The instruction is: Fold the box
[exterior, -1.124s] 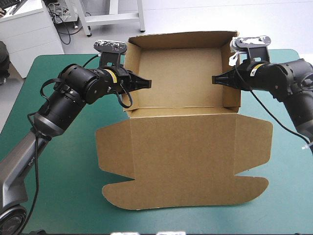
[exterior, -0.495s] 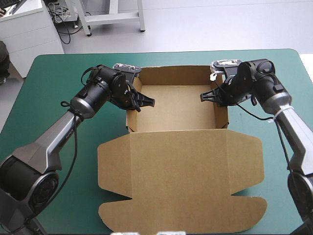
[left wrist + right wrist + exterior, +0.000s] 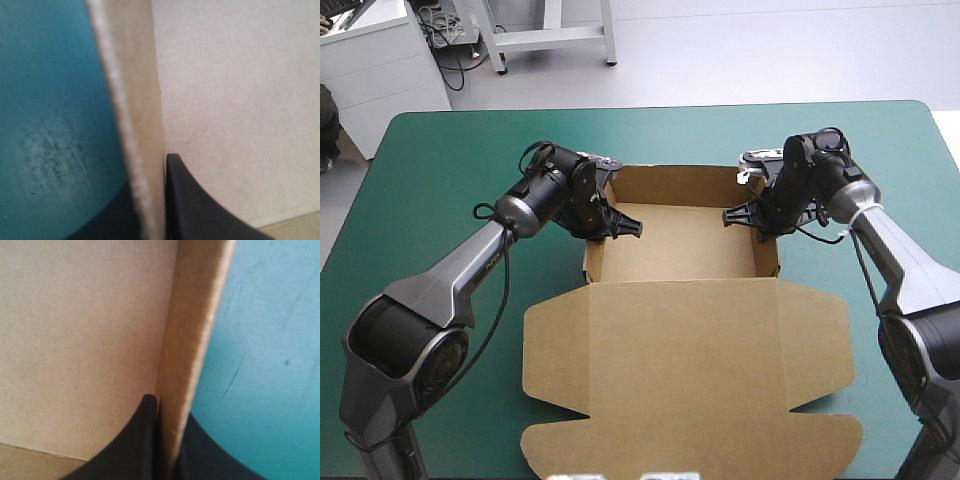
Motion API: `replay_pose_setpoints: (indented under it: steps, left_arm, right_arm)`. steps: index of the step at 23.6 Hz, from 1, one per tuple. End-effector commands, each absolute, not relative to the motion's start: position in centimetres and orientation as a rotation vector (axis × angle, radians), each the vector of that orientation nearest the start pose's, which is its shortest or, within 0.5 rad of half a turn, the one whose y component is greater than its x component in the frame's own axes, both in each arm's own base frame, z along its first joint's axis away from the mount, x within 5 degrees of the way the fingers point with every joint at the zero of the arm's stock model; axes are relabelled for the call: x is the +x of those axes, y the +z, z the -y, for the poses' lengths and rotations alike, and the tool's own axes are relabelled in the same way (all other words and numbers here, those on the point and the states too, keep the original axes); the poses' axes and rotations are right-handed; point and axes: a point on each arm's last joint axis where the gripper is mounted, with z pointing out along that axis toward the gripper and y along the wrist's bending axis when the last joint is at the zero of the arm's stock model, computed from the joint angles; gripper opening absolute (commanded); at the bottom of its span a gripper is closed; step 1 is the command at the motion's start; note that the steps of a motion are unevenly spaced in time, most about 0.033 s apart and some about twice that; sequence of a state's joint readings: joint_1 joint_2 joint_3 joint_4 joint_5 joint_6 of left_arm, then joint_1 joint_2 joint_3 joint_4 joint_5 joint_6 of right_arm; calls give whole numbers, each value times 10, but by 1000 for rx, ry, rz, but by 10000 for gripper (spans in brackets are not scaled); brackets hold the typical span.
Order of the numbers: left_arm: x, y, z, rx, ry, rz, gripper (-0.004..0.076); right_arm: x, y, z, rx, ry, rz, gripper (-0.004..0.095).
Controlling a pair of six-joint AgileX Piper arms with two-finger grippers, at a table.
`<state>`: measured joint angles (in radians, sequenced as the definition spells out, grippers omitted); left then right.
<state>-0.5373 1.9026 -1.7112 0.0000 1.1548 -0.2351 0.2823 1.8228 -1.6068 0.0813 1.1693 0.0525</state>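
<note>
Box [image 3: 675, 245] open on teal-green cover [image 3: 450, 150], lid [image 3: 685, 365] flat, left gripper [image 3: 639, 228] and right gripper [image 3: 727, 215] each pinching a wall

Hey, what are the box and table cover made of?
The box looks like matte brown cardboard: its cut wall edge shows a rough, fibrous thickness in the wrist views. The teal-green cover seems a smooth mat, maybe rubber or vinyl, with faint scuffs.

Inside the box [image 3: 680, 250]: tray floor open from above. At 9 o'clock wall the left tool [image 3: 628, 228] pinches board; at 3 o'clock wall the right tool [image 3: 732, 215] likewise; arms bar both flanks. Flat lid [image 3: 685, 370] covers worktop [image 3: 450, 170] at 6. Bare strip at 12.
</note>
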Motion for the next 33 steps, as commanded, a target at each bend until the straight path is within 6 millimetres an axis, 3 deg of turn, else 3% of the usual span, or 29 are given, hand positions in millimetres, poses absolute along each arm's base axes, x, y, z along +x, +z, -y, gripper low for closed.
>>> replay_pose_setpoints:
  steps: [1,3,6,10,11,13,18,25,29,33]
  left_arm:
    - [343,322,216,521,-284,-2668,1]
    - [342,322,216,523,-282,-2673,60]
    - [343,321,212,513,-279,-2692,192]
    - [345,320,203,483,-261,-2732,361]
    - [346,320,199,462,-256,-2747,395]
    - [346,319,198,454,-250,-2753,398]
    - [345,333,197,453,-270,-2708,398]
    - [324,399,170,447,-107,-2577,395]
    - [301,432,156,465,-102,-2479,285]
    - [275,462,141,508,-120,-2378,95]
  right_arm:
    - [361,313,-117,-387,248,-2778,-17]
    - [360,313,-117,-397,246,-2785,3]
    - [360,313,-117,-400,243,-2791,131]
    - [359,312,-117,-404,242,-2795,438]
    - [359,312,-117,-403,242,-2793,587]
    - [360,313,-117,-403,240,-2789,682]
    - [360,318,-117,-401,245,-2771,680]
    - [345,374,-110,-401,242,-2603,680]
    - [337,389,-107,-403,220,-2569,680]
    - [336,387,-105,-409,194,-2583,680]
